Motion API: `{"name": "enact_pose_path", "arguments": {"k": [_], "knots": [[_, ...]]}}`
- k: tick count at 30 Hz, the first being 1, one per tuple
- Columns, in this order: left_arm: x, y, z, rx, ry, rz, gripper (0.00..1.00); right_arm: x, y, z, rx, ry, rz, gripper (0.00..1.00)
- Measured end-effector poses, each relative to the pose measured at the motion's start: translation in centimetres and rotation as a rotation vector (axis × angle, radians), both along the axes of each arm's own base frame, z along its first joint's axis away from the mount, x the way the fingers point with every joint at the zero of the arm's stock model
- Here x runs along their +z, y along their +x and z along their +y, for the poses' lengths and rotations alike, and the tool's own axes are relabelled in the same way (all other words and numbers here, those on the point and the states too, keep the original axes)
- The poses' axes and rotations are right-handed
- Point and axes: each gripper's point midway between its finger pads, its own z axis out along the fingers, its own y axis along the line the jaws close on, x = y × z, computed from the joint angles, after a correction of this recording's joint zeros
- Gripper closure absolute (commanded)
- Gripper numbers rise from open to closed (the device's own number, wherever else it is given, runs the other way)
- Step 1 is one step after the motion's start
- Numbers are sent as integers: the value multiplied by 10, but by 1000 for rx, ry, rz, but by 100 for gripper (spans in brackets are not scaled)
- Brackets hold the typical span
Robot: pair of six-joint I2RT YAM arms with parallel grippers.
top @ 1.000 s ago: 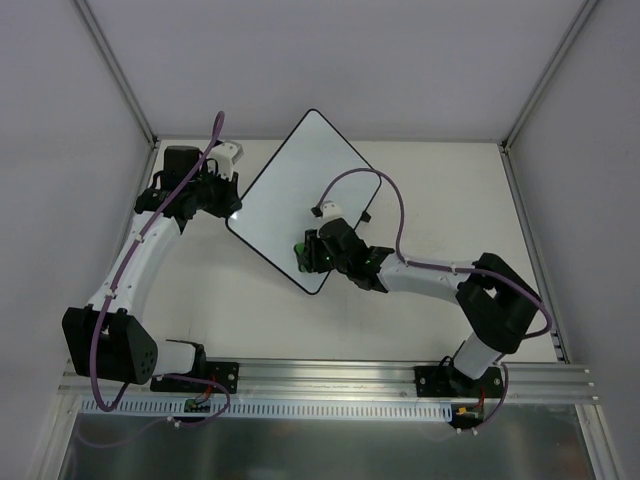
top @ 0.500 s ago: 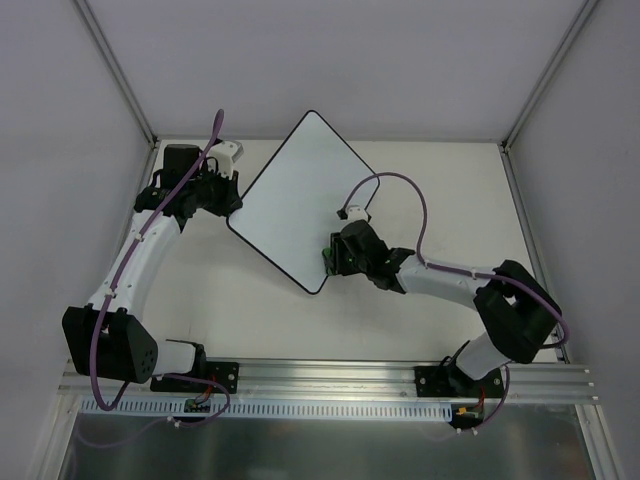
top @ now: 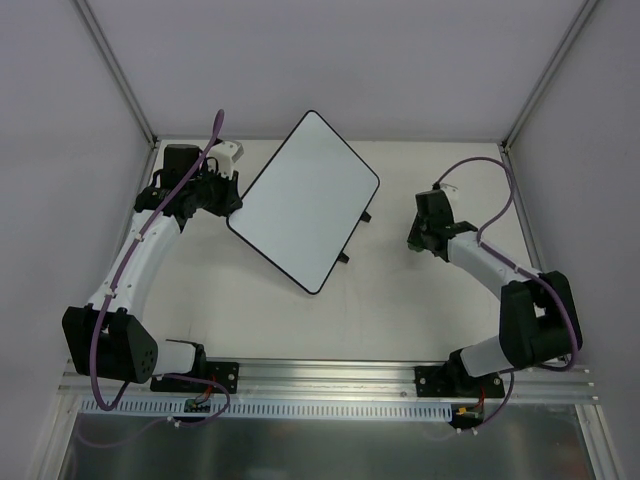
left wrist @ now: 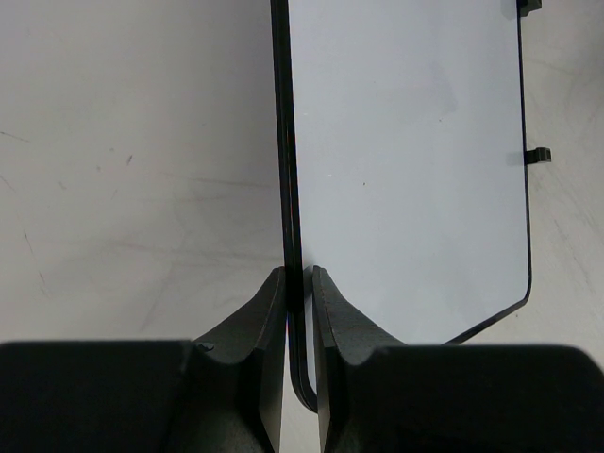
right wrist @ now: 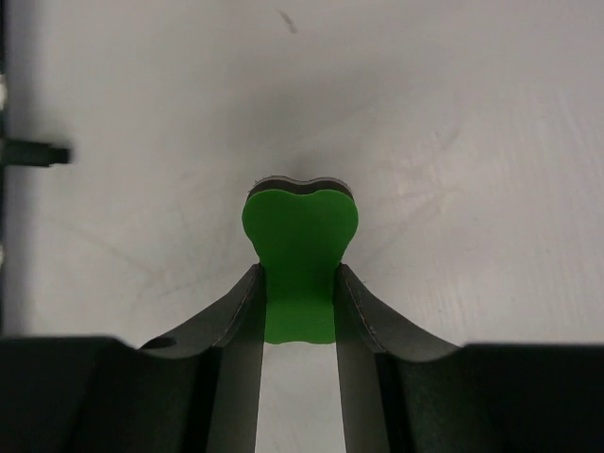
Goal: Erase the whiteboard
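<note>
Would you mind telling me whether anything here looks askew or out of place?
The whiteboard lies skewed, diagonal to the table edges, its frame pinched by the left tool. The right tool holds the green eraser off the board. Nothing looks damaged.

Robotics lab test cell: plain white tabletop (top: 400,320), grey panel walls (top: 350,60) with aluminium corner posts (top: 115,70), slotted aluminium mounting rail (top: 330,378), exposed purple cabling (top: 219,125).

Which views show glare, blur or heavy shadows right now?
Top external: even diffuse light, sharp, no glare on the whiteboard. Left wrist: board edge crisp, left gripper nearly black, underexposed. Right wrist: soft shadow on the table around the tip of the green eraser; right gripper dark, little detail.
</note>
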Motion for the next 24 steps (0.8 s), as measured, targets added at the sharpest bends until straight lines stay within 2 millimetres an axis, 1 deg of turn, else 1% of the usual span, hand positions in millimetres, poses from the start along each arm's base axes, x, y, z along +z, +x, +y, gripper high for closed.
{"name": "enact_pose_path", "arguments": {"k": [2,4,7,9,10,11,13,14,18,19,20,22,23,24], "knots": [[0,0,0,0,0,0,100,-11,0,-20,-58,-30,52,92],[0,0,0,0,0,0,100,-21,1,-35,-101,-47,101,90],[0,0,0,0,0,1,100,-34,4,-48,-146,-52,153,87],[0,0,0,0,0,1,98,-43,4,-53,-167,-56,187,78],[0,0,0,0,0,0,97,-46,3,-54,-173,-58,202,76],[0,0,0,0,0,1,95,-49,2,-54,-173,-59,213,71],[0,0,0,0,0,0,92,-52,2,-53,-177,-60,227,68],[0,0,0,0,0,0,91,-52,2,-53,-178,-60,229,63],[0,0,0,0,1,0,82,-51,4,-52,-186,-51,225,51],[0,0,0,0,1,0,80,-51,3,-52,-187,-49,227,48],[0,0,0,-1,2,-1,79,-51,3,-52,-187,-49,230,43],[0,0,0,-2,3,-2,75,-51,2,-51,-189,-44,232,40],[0,0,0,-3,3,-3,72,-51,2,-51,-189,-43,232,36],[0,1,0,-3,4,-5,70,-52,2,-51,-189,-41,233,34]]}}
